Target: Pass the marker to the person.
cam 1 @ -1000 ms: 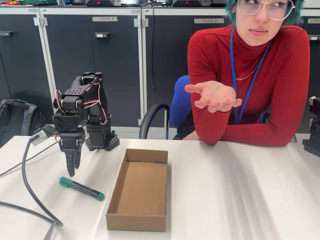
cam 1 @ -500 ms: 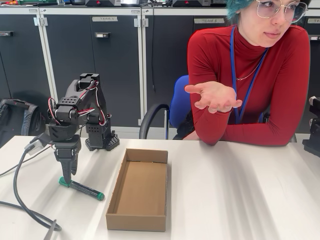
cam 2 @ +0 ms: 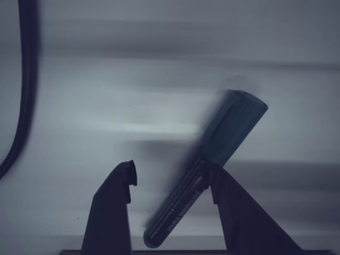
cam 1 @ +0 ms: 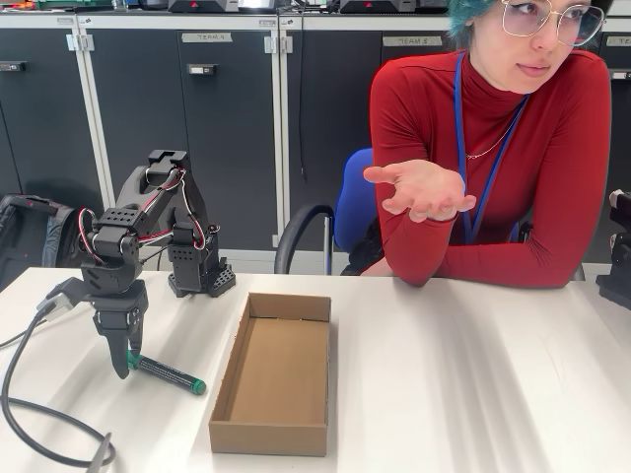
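The hand (cam 1: 122, 367) points down at the surface (cam 1: 444, 374), fingers spread around the marker (cam 1: 168, 373), which lies flat at nine o'clock from the cardboard box (cam 1: 274, 371). At two o'clock, the person (cam 1: 493, 148) holds an open palm (cam 1: 422, 189) up.

My fixed view is bright and evenly lit, sharp throughout; the glossy white surface (cam 1: 473, 374) carries pale streaked reflections and soft shadows beside the brown cardboard tray (cam 1: 273, 372). My wrist view is dim and bluish, smeared by blur, and the dark fingers (cam 2: 114, 207) read as near-silhouettes.
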